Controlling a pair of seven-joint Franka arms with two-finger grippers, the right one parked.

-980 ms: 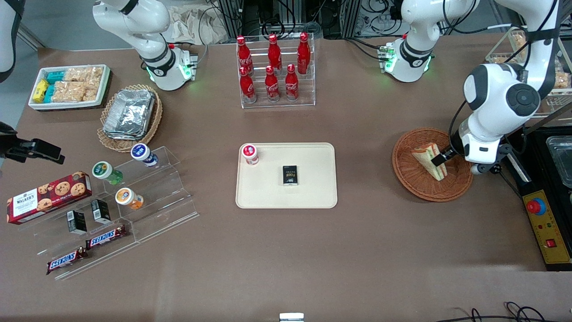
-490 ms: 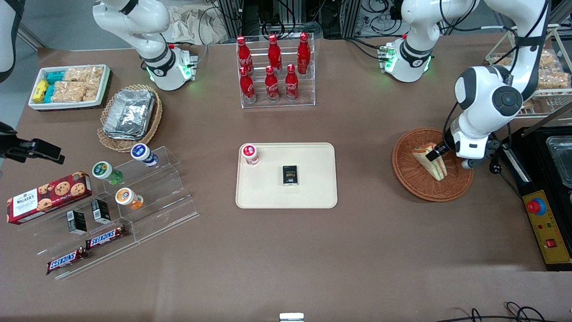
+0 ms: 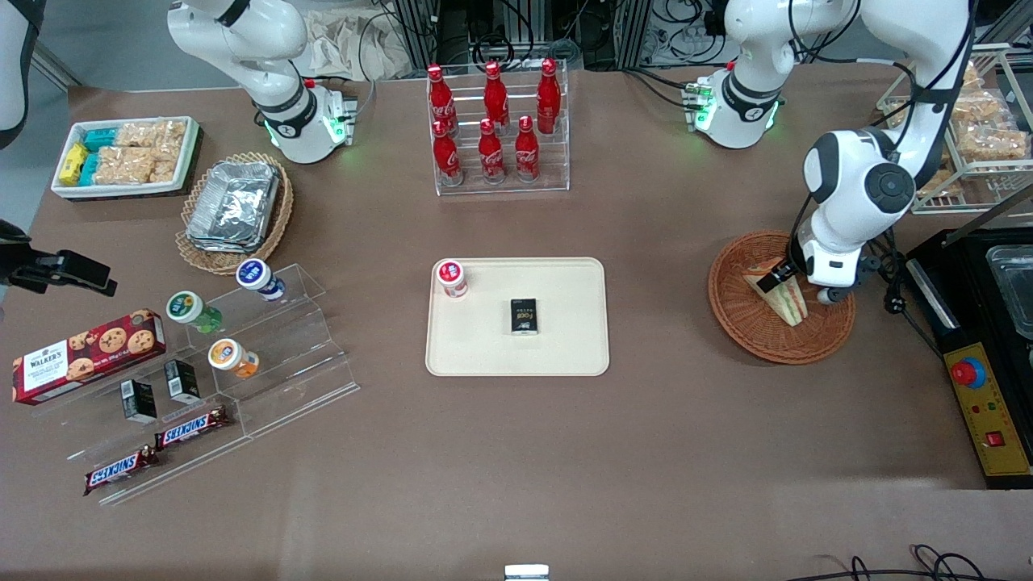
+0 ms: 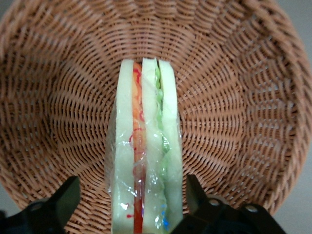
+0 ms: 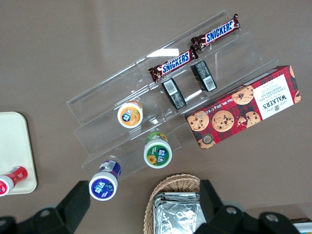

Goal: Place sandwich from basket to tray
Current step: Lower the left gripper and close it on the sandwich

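The sandwich [image 3: 787, 300] stands on edge in the reddish-brown wicker basket [image 3: 738, 315], toward the working arm's end of the table. In the left wrist view the sandwich [image 4: 146, 146] shows white bread with orange and green filling, wrapped in clear film, and the basket [image 4: 53, 107] surrounds it. My gripper [image 3: 776, 278] hangs low over it, open, with its fingers [image 4: 66, 197] on either side of the wedge. One finger stands apart from the bread and the other is close against it. The cream tray [image 3: 565, 355] lies mid-table, apart from the basket.
On the tray sit a red-capped small bottle [image 3: 452, 277] and a small black box [image 3: 524, 315]. A rack of red cola bottles [image 3: 494, 121] stands farther from the front camera. A black appliance and a yellow control box [image 3: 989, 407] sit beside the basket at the table's end.
The left arm has swung in over the basket, shifting the gripper along the sandwich toward the parked arm's end. The sandwich has stayed in the basket.
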